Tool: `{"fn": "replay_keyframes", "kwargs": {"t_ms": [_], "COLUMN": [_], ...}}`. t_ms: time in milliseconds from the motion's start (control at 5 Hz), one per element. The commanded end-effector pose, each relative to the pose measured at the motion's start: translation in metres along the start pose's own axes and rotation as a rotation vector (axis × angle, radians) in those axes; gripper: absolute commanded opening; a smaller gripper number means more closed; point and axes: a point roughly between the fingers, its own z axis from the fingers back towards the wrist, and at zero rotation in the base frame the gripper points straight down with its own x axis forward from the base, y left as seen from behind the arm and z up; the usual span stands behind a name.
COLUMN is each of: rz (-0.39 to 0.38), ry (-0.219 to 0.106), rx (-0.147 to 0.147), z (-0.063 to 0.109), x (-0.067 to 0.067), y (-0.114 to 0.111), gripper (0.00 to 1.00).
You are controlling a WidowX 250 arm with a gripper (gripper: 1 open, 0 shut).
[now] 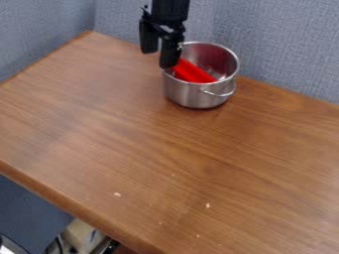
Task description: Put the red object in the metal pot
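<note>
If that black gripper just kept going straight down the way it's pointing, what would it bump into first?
Probably the near-left rim or inside of the metal pot, close to the end of the red object. From this single view, I can't tell how far above or behind it the gripper is.

Black arm reaching down | jaws pointed down, spread wide

There is one shiny pot — just one — and it is my spot for finding things. One red thing is inside the pot. One black gripper is at the pot's back edge, up high. One thin handle is on the pot's front side. One big brown table is under the pot — only one of those too.
</note>
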Motion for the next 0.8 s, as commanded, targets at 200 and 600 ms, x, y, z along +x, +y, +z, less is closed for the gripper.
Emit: {"fn": "replay_keyframes", "kwargs": {"t_ms": [200,600], "rz": [0.045,0.167], "ry": [-0.069,-0.065], "rx": [0.071,0.077], "z": [0.027,0.021], "x": [-0.002,0.005], "y": [-0.007,-0.021], "gripper": [1.0,1.0]}}
